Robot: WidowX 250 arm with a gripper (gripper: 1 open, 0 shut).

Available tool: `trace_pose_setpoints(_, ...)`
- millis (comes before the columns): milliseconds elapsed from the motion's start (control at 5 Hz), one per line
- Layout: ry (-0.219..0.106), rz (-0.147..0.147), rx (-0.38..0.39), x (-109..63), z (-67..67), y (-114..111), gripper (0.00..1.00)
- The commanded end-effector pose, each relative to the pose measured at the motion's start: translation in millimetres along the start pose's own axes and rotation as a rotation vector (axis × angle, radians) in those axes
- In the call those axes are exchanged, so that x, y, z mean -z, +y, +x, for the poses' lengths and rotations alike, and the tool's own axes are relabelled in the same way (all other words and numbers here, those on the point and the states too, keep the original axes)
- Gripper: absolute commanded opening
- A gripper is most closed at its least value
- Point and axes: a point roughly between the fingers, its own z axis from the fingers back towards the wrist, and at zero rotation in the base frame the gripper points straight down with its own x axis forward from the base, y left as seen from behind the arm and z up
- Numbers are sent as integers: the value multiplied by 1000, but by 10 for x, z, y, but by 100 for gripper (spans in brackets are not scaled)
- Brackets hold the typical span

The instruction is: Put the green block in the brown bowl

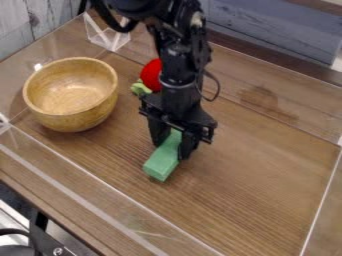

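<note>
Bare tabletop [254, 170] right of tool [177, 148]

My tool [178, 143] points straight down over the wooden worktop [267, 180], its two black fingers [155, 137] closed against the upper end of the green block [166, 160]. The block lies flat on the wood, its lower end angled toward the near edge. The brown bowl [70, 93] sits well apart on the left side of the worktop, upright, showing nothing inside. Behind my arm [174, 55] a red round thing [151, 73] shows, with a small green piece [139, 89] just beside it.
</note>
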Motion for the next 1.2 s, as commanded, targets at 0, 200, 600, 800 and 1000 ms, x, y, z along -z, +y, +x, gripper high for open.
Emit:
trace_pose_setpoints(0, -65, -5, -11, -214, 91, -35, 0)
trace_pose_setpoints(200, -67, -7, -28, -123, 89, -15, 0)
trace_pose_setpoints(600, -84, -12, -66, -401, 99, 61, 0)
trace_pose_setpoints(800, -111, -8, -94, -617, 159, 156, 0)
trace_pose_setpoints(1000, -134, -2, -124, -799, 216, 334, 0)
